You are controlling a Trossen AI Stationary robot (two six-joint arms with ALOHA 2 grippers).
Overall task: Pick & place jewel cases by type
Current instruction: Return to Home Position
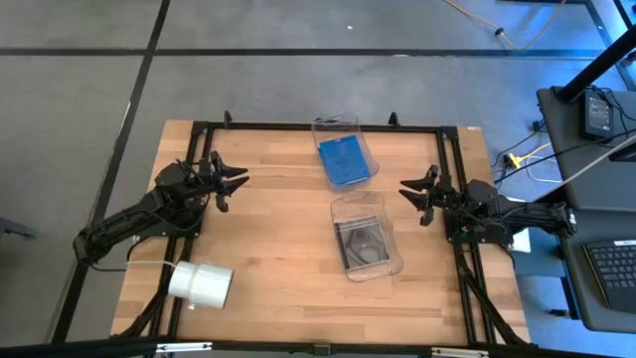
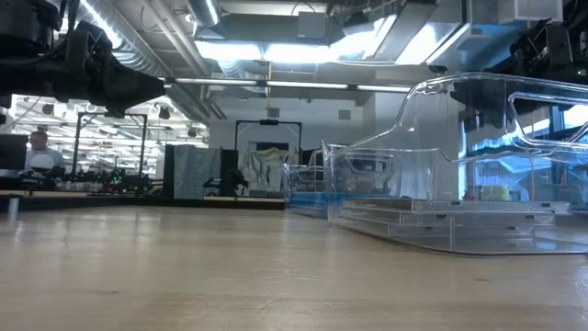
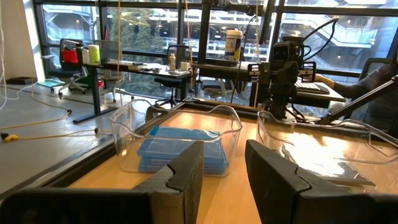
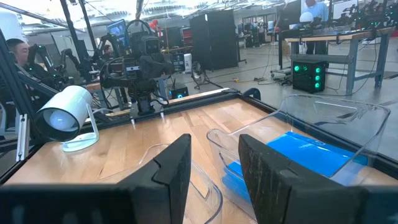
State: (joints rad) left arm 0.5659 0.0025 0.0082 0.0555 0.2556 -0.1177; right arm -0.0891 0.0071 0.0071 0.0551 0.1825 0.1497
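Observation:
A stack of translucent blue jewel cases [image 1: 345, 159] lies flat in a clear bin [image 1: 338, 124] at the table's far middle; the left wrist view shows it too [image 3: 180, 146]. Dark jewel cases with a disc showing [image 1: 363, 242] lie in a second clear bin [image 1: 390, 261], nearer and slightly to the right. My left gripper [image 1: 238, 182] hovers open at the table's left, pointing level toward the bins, nothing between its fingers [image 3: 186, 174]. My right gripper [image 1: 405, 189] hovers open at the table's right, facing the bins, also with nothing between its fingers [image 4: 171, 168].
A white cylindrical lamp [image 1: 202, 283] on a stand sits at the near left of the table. A black frame rail [image 1: 298, 126] runs round the table's edges. Bare wood [image 1: 283, 229] lies between the left arm and the bins. A person [image 4: 15, 50] sits beyond the table.

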